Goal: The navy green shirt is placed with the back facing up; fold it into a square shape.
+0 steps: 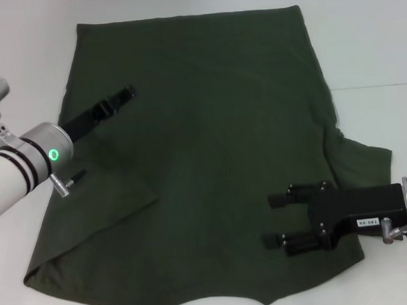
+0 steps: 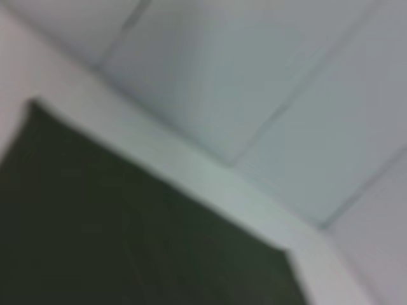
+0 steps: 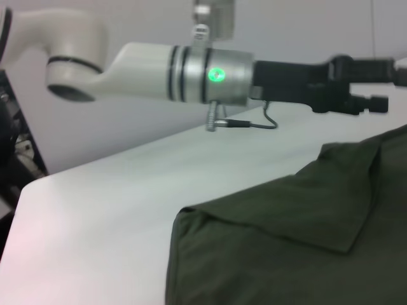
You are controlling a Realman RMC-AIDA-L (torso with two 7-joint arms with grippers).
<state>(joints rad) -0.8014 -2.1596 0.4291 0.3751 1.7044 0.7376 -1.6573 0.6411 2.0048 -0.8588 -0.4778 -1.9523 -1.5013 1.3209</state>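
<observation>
right gripper (image 1: 275, 221) at lower right of head view, fingers spread apart, nothing between them, hovering over the shirt's lower right area. left gripper (image 1: 125, 94) at upper left, over the cloth; finger state cannot be told. navy green shirt (image 1: 203, 145) spread across white table (image 1: 369, 38), left sleeve folded inward, right sleeve sticking out.

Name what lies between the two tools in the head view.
Only the navy green shirt: bare fabric spans from the left tool to the right tool, head view.
</observation>
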